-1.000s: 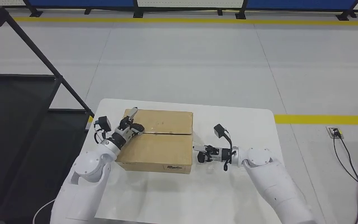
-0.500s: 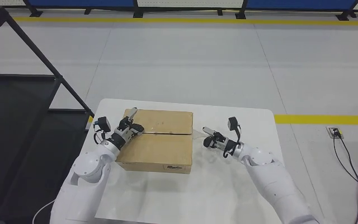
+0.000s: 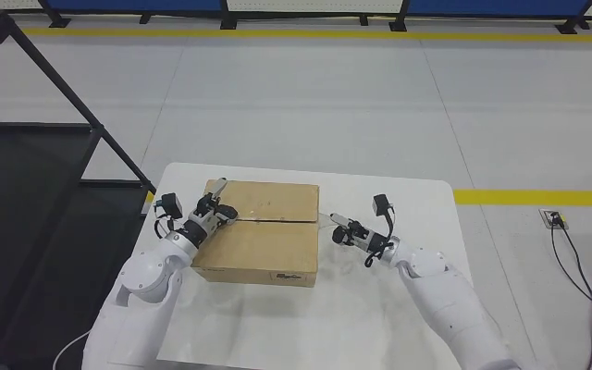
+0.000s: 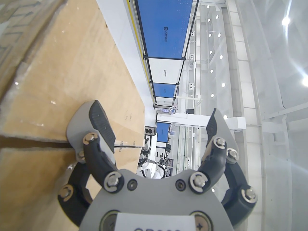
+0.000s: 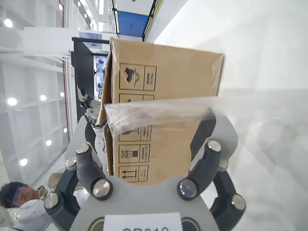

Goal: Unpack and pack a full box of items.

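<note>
A closed cardboard box (image 3: 264,231) sat on the white desk (image 3: 388,305), nearer its left edge and far side. We saw the left gripper (image 3: 222,199) at the box's left end, over the top seam. Its fingers were spread apart, one pad resting on the cardboard. The right gripper (image 3: 338,229) hovered just beside the box's right end, also released, with a strip of clear tape (image 5: 156,109) stretching from the seam toward one fingertip.
</note>
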Motion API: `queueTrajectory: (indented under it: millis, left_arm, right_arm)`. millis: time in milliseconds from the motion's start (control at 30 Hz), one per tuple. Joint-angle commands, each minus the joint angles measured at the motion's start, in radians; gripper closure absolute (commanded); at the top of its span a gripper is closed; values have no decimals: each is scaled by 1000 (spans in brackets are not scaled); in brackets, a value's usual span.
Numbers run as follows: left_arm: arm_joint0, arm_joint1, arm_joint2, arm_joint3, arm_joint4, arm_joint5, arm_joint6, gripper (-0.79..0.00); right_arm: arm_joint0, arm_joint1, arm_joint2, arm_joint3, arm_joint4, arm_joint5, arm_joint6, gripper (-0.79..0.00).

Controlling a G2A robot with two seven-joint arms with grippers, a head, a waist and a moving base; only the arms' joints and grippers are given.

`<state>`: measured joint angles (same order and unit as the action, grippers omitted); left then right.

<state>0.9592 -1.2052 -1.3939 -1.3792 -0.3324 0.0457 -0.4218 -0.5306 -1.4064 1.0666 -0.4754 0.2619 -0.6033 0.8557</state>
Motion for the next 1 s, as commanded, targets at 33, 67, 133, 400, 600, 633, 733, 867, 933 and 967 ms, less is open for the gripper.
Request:
queueTrajectory:
  millis: [33,67,133,400,600,633,733,867,933,967]
  left_arm:
    - [-4,-1,3,3,1,1,-1,-785]
    - [-6,-1,5,5,1,1,-1,-785]
    - [-10,-2,8,7,2,2,-1,-785]
    - [-14,-3,9,11,2,0,2,-785]
    - [-12,-2,0,7,2,0,5,-785]
    - [-11,-2,-3,7,1,-1,5,-785]
    - [-7,-1,-8,4,1,1,6,-785]
    - [-4,0,-11,-1,3,0,6,-785]
    - [-3,0,-11,-4,3,1,7,-785]
    - [-2,0,-12,-5,3,1,7,-785]
  right_arm:
    - [4,-2,-8,-14,-2,31,49,-785]
    - [6,-3,-9,-16,-1,39,53,-785]
    - [11,-7,-17,-17,-5,61,58,-785]
    - [30,-25,-21,34,22,61,2,-785]
    - [36,-41,-2,95,89,-23,-66,-785]
    - [32,-43,3,104,99,-44,-82,-785]
    - [26,-50,15,124,132,-100,-118,-785]
    - [20,-60,20,141,138,-172,-197,-785]
    - [17,-65,22,146,142,-197,-229,-785]
    - [17,-66,21,150,133,-213,-254,-785]
